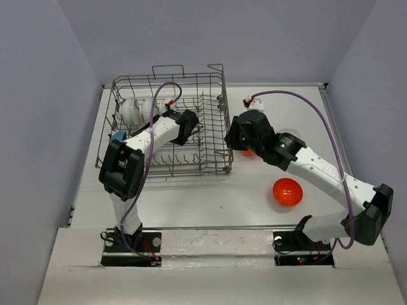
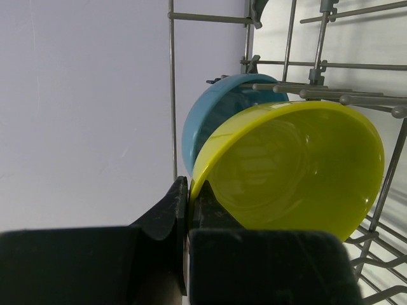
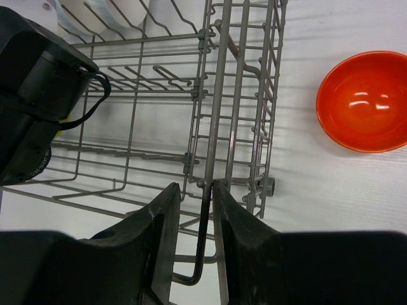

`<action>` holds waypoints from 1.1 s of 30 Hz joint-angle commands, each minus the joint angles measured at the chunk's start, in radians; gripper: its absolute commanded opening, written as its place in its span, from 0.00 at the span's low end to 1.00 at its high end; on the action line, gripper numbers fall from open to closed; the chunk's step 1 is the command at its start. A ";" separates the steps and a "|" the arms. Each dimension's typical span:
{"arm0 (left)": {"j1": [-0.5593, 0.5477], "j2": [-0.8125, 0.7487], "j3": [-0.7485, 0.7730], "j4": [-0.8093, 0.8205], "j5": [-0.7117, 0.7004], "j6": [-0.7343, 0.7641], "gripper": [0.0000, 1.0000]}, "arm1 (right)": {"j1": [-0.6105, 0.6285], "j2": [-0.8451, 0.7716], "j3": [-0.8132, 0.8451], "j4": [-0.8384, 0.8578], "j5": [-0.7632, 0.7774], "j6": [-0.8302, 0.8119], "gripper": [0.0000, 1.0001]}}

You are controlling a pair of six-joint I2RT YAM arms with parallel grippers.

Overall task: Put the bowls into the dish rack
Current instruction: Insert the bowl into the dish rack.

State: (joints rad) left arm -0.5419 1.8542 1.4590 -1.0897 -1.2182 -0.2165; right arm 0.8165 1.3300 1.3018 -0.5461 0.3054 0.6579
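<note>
- The fingers (image 2: 162,219) of my left gripper (image 2: 188,210) are pinched on the rim of the yellow-green bowl (image 2: 292,171). It is held on edge inside the dish rack (image 1: 216,121), toward the tabletop's far-left corner.
- My right gripper (image 3: 197,203) is part open around an upright wire of the rack's right wall. I'd brace there while placing.
- The bowl sits just to the right of the blue bowl (image 2: 210,121); whether they touch, I cannot tell.
- I'd lower it straight between the tines, without nudging the blue one, and release only once it rests.
- An orange bowl (image 1: 287,191) waits toward the tabletop's near-right; I'd take it next.
</note>
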 commanded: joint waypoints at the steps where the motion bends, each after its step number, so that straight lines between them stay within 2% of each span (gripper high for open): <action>1: 0.003 -0.033 -0.012 -0.012 -0.017 0.002 0.00 | 0.006 -0.014 -0.013 0.069 -0.043 -0.003 0.33; 33: -0.013 0.036 -0.043 0.028 0.032 0.032 0.00 | 0.006 -0.020 -0.036 0.069 -0.037 -0.007 0.33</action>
State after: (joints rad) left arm -0.5499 1.8904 1.4326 -1.0443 -1.1797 -0.1921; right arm 0.8165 1.3296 1.2739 -0.5377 0.2893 0.6579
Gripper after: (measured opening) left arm 0.069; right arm 0.328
